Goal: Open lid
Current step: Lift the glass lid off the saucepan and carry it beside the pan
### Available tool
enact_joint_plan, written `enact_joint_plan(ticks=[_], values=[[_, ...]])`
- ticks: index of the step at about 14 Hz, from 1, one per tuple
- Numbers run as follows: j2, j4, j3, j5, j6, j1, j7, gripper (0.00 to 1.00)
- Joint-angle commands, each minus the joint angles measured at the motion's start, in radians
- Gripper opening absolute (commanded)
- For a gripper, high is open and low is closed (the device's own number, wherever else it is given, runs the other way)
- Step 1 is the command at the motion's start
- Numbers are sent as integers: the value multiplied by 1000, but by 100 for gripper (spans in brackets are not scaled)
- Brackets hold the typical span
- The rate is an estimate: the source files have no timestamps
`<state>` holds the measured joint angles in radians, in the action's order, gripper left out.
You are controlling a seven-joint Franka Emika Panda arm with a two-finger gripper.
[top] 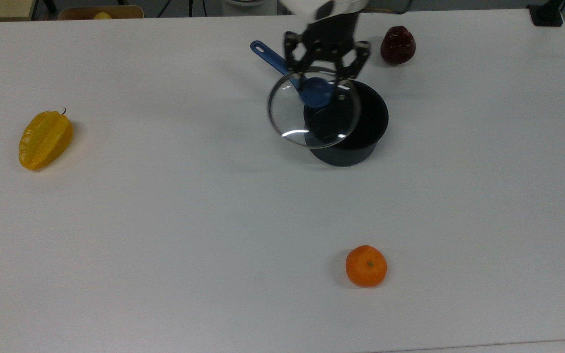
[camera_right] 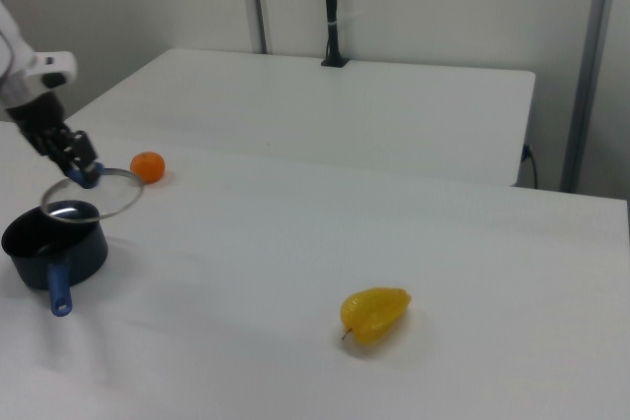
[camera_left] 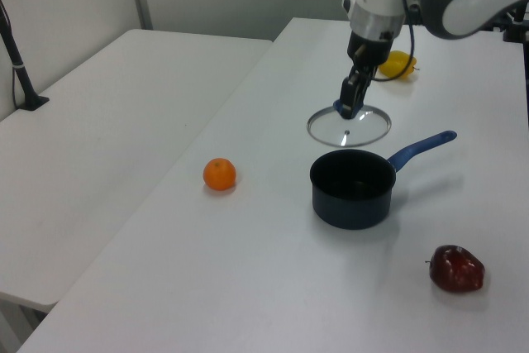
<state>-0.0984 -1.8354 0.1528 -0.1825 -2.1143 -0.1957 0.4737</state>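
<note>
One round clear glass lid (top: 296, 117) with thin metal rim, jaws clamped on its blue knob (top: 317, 91), above dark saucepan (top: 348, 142)

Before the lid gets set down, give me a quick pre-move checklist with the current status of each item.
1. Gripper shut on the lid's knob: ok.
2. Lid lifted clear of the saucepan: ok, it hangs above and beside the rim in the left view.
3. Lid held level: not ok, it looks tilted in the right view.
4. Bare table on the top view's left of the saucepan for a set-down: ok.
5. Starfruit, orange and apple away from that spot: ok.
</note>
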Motion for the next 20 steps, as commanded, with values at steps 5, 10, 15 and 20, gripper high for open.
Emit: enact_joint_plan(ticks=[5, 10, 15, 20], values=[[-6, -53, 2, 2, 5, 300, -288, 34], [-95, -104, 1, 0, -134, 341, -297, 36], [-150, -97, 1, -3, -139, 340, -297, 36], [-159, -99, 1, -5, -122, 341, -297, 40]])
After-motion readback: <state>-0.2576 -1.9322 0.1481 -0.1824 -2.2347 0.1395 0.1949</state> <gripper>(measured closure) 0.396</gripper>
